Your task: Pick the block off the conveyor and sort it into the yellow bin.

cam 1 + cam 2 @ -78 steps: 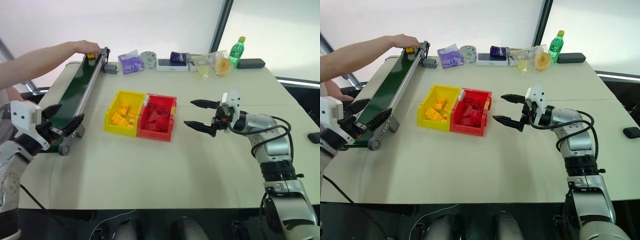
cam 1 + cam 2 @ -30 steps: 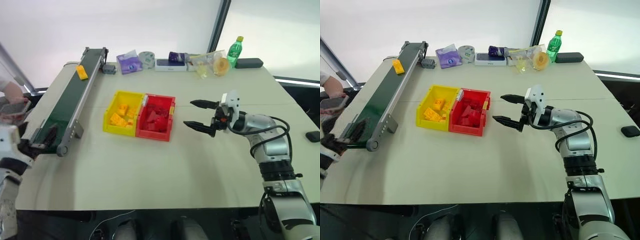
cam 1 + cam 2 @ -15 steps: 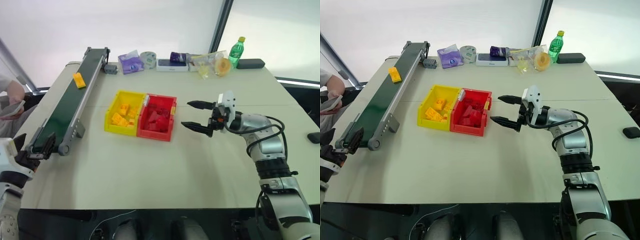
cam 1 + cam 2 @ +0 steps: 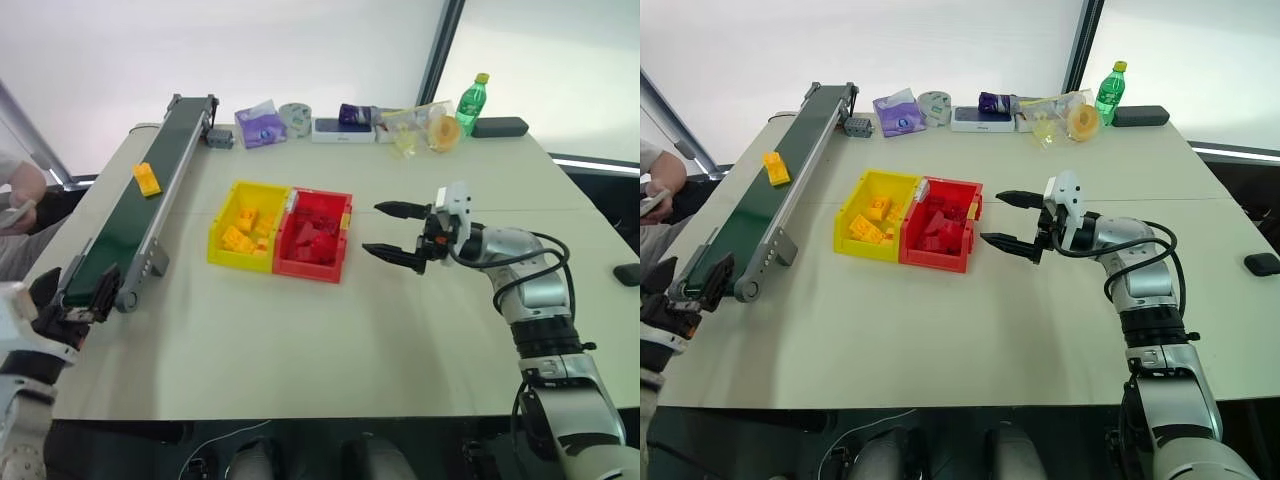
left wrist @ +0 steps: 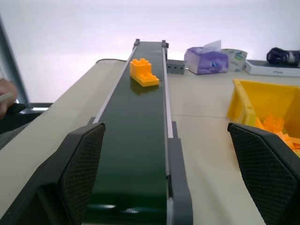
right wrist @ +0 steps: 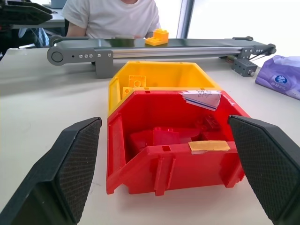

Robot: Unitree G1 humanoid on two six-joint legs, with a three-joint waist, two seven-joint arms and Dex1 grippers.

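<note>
The small yellow-orange plastic toy brick (image 4: pixel 147 179) lies on the long dark green belt conveyor (image 4: pixel 120 230), its long axis slanted across the belt. It sits at about one o'clock from the left tool (image 4: pixel 75 300), which waits wide open and empty at the belt's near end. The right tool (image 4: pixel 392 231), also open and empty, hangs well apart, past the bright yellow rectangular plastic bin (image 4: pixel 246 226).
</note>
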